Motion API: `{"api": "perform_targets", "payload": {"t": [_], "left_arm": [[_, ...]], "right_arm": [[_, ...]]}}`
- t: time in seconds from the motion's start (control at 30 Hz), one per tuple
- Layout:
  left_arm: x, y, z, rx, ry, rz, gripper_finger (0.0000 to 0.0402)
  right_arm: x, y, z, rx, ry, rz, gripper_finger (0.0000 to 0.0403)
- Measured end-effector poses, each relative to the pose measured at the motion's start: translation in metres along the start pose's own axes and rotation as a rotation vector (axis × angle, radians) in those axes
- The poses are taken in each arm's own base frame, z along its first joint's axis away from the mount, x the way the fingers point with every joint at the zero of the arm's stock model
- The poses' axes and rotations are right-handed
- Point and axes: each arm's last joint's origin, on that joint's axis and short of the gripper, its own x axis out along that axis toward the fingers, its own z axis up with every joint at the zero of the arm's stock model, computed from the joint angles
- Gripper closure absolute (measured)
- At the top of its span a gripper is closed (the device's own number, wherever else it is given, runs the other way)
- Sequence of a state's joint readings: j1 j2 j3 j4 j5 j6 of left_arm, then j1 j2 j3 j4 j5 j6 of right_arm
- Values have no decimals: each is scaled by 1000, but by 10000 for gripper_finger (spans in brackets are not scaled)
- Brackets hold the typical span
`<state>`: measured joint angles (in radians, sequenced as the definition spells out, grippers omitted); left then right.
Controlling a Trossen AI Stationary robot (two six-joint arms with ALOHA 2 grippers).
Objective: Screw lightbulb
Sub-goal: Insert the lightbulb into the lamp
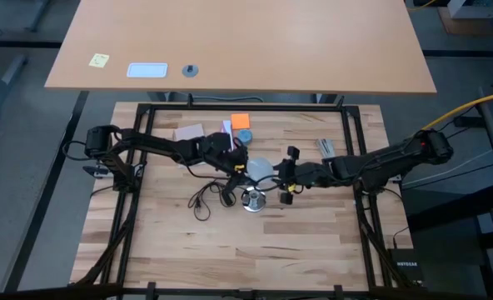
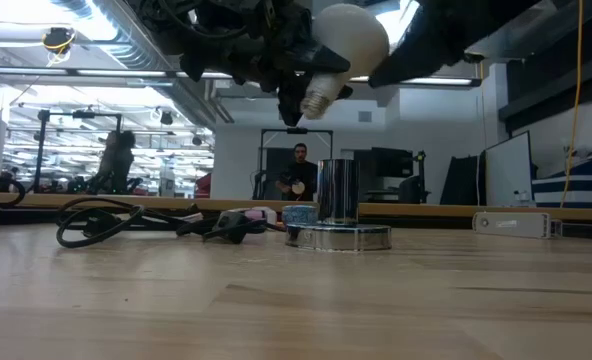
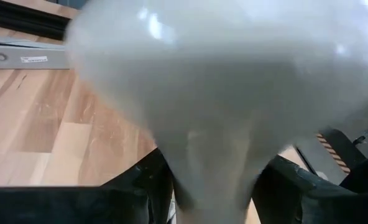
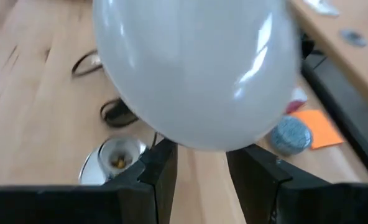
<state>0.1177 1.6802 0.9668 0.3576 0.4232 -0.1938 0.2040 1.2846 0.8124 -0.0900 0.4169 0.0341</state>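
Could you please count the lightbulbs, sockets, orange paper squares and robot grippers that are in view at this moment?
lightbulb: 1
socket: 1
orange paper square: 1
grippers: 2 (left gripper, right gripper)
Total: 5

Lightbulb [image 2: 348,42] hangs in the air near 12 o'clock, tilted, white globe up toward 1 o'clock, metal screw base [image 2: 317,98] pointing down toward 7 o'clock. Dark arm parts crowd around it from 10 to 2 o'clock; which gripper grips it can't be told from here. Socket [image 2: 338,212] stands upright on the wooden tabletop [image 2: 296,300] just below the base, silvery cylinder on a round disc foot, clear gap between base and socket. Dark cord [image 2: 106,221] lies looped on the tabletop at 9 o'clock. Small blue object [image 2: 298,214] sits just beside the socket. White flat bar [image 2: 514,224] at 3 o'clock. A person [image 2: 298,170] stands in the room behind.
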Motion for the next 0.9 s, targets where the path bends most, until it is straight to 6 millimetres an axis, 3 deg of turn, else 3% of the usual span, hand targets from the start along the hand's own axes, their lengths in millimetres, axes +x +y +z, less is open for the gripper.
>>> {"api": "perform_targets", "payload": {"t": [0.2,0.6,0.9], "left_arm": [[3,-6,-1,48,-1,22,235],[2,-6,-7,21,58,38,235],[-9,-11,-4,-20,103,49,235]], "right_arm": [[0,0,6,23,-60,-11,260],[-2,-1,-4,-30,39,15,260],[-21,-9,-10,-67,126,14,260]]}}
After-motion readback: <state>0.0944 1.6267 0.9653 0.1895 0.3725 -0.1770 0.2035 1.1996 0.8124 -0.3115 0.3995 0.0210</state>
